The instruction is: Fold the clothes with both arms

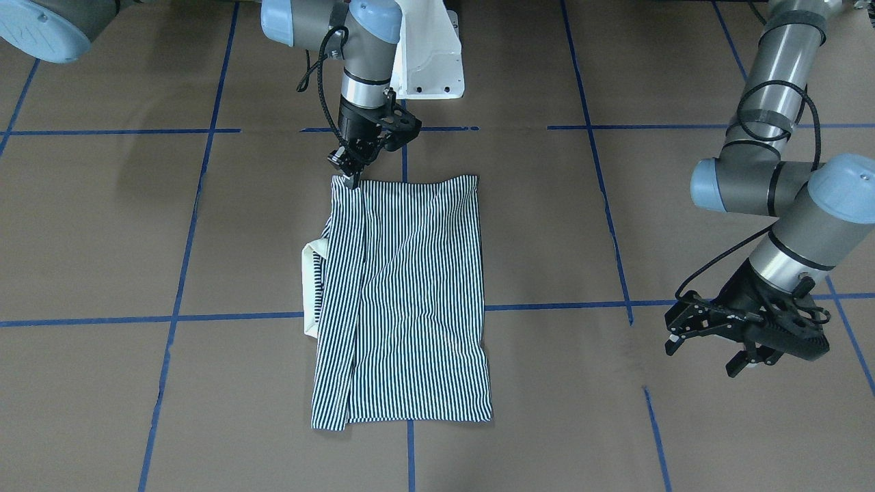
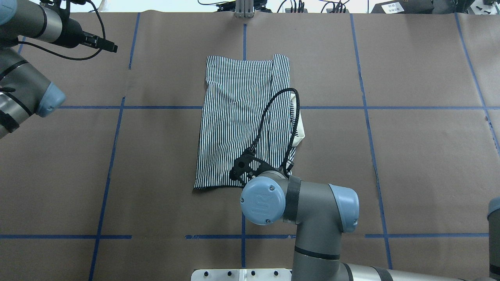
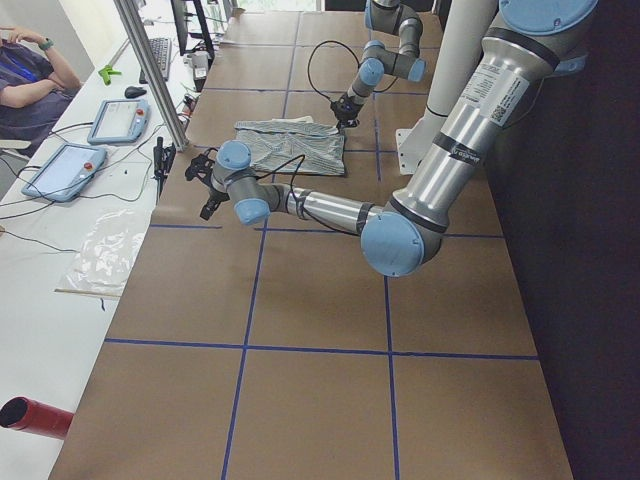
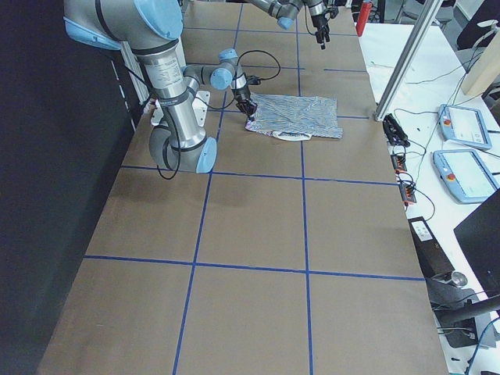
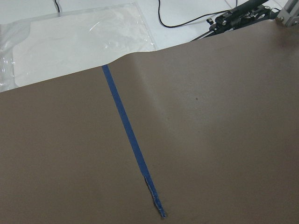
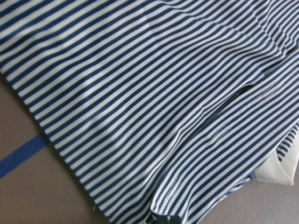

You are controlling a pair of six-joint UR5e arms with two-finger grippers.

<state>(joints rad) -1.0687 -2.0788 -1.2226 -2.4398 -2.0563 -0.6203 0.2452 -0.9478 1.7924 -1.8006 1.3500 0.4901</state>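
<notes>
The striped polo shirt (image 1: 410, 294) is laid flat near the middle of the brown tabletop (image 1: 560, 225), folded into a narrow rectangle. Its long axis is set from the robot's side to the operators' side, and the stripes are run along that axis. A narrow flap is folded over along the long edge on the robot's right. The cream collar (image 1: 311, 287) is seen poking out from under that edge, about halfway along it.

The right end effector (image 1: 352, 179) is lowered onto the corner nearest the robot's base, its fingers drawn together on the cloth. The left end effector (image 1: 704, 354) is held above bare tabletop, well apart from the shirt, its fingers spread with nothing between them.
</notes>
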